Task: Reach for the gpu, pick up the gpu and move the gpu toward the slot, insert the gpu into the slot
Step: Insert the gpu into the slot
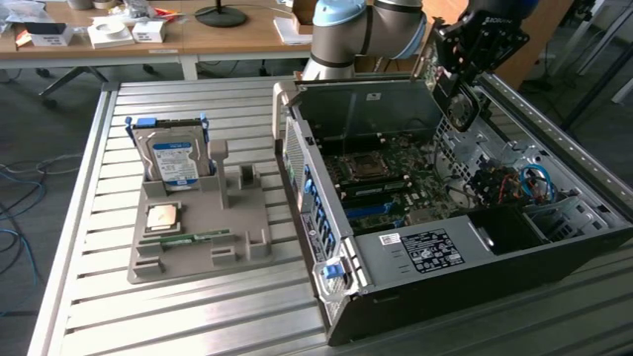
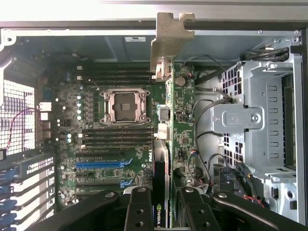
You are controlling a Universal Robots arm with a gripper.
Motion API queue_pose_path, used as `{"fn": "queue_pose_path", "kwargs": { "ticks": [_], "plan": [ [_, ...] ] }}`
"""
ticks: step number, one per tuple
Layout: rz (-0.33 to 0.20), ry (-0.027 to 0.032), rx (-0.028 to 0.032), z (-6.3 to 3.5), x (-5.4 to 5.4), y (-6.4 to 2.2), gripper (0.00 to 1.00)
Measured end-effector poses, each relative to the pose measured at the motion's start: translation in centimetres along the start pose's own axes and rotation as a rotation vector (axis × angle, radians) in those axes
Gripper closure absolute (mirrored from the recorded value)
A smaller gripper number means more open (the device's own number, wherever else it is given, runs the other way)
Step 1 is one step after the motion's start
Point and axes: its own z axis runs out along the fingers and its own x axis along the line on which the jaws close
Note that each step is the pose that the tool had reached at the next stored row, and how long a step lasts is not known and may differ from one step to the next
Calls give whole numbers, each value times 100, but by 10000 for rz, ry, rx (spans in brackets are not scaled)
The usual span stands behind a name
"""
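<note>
My claw (image 2: 162,197) is clamped on the gpu (image 2: 160,163), seen edge-on w/ its silver bracket at the far end. It hangs over the green motherboard (image 2: 65,120) inside the open PC case (image 1: 416,252) on the table (image 1: 198,311). Reach & pick-up done; card not seated yet. Can't tell which black strip is the slot.

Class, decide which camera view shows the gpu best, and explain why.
The wrist view: the gpu shows close up, silver bracket and logo plain, held in the gripper with the motherboard behind. The exterior view shows it partly, dark beneath the gripper above the open case.
</note>
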Motion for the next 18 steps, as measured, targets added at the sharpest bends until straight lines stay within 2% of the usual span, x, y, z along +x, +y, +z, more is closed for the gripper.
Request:
{"fn": "queue_pose_path", "kwargs": {
  "ticks": [5,18],
  "plan": [
    [-469,44,-10,2,-1,0,73],
    [-2580,241,-52,9,0,-1,73]
  ]
}}
